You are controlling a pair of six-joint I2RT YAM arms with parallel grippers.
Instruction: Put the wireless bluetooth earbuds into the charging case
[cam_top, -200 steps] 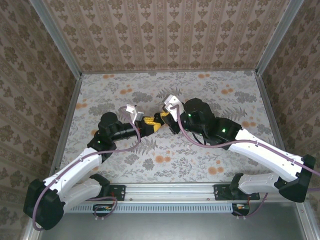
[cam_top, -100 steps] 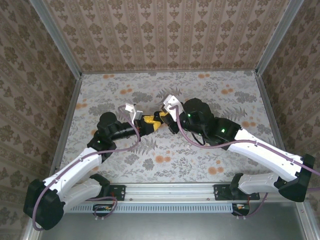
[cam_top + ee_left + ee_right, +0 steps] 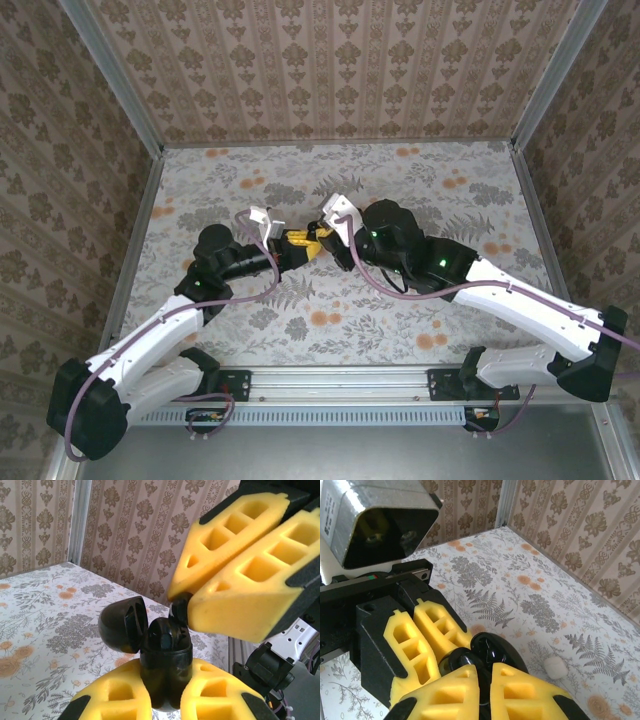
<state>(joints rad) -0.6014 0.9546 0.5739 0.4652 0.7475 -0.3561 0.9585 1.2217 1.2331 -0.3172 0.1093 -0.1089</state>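
Observation:
My left gripper (image 3: 165,677) is shut on the black charging case (image 3: 166,652), which it holds upright above the table. The case's lid (image 3: 119,630) hangs open to the left. A dark rounded shape sits in the case's mouth. My right gripper (image 3: 184,605) comes in from the upper right, shut on a black earbud (image 3: 180,611) that touches the case's open top at its right side. In the right wrist view the earbud (image 3: 487,680) shows as a dark sliver between my right gripper's (image 3: 485,675) yellow pads, just over the glossy lid (image 3: 495,652). From above, both grippers (image 3: 290,240) (image 3: 318,238) meet mid-table.
A small white rounded piece (image 3: 555,668) lies on the floral table (image 3: 545,605) to the right of the case. Patterned walls (image 3: 340,70) and metal posts close in the table on three sides. The arm bases stand on the near rail (image 3: 340,385).
My right gripper has edged a little left toward the case, bringing the earbud onto its open top. The left arm and the case have stayed put.

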